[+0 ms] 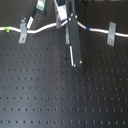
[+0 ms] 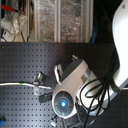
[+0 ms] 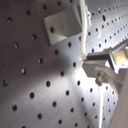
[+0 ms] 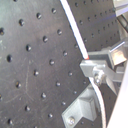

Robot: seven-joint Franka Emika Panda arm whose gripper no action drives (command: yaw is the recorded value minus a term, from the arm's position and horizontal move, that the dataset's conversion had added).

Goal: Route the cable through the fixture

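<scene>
The white cable [image 1: 42, 27] runs across the far part of the black perforated board. Its green band [image 1: 7, 29] lies toward the first exterior view's left and its blue band [image 1: 88, 30] toward the first exterior view's right. The cable meets a grey fixture [image 1: 22, 34] on the left and another fixture [image 1: 111, 35] on the right, and rises in a hump between them. My gripper [image 1: 60, 19] is at the top of that hump, shut on the cable. In both wrist views the cable [image 3: 83, 30] [image 4: 75, 27] runs into the closed fingertips [image 3: 95, 67] [image 4: 92, 67], with a fixture [image 3: 62, 22] [image 4: 82, 107] close by.
A long dark bar [image 1: 73, 45] slants down from the gripper over the board. In the second exterior view the arm's body [image 2: 70, 92] covers part of the board, with the cable [image 2: 15, 84] showing at the second exterior view's left. Shelves with clutter [image 2: 45, 20] stand beyond.
</scene>
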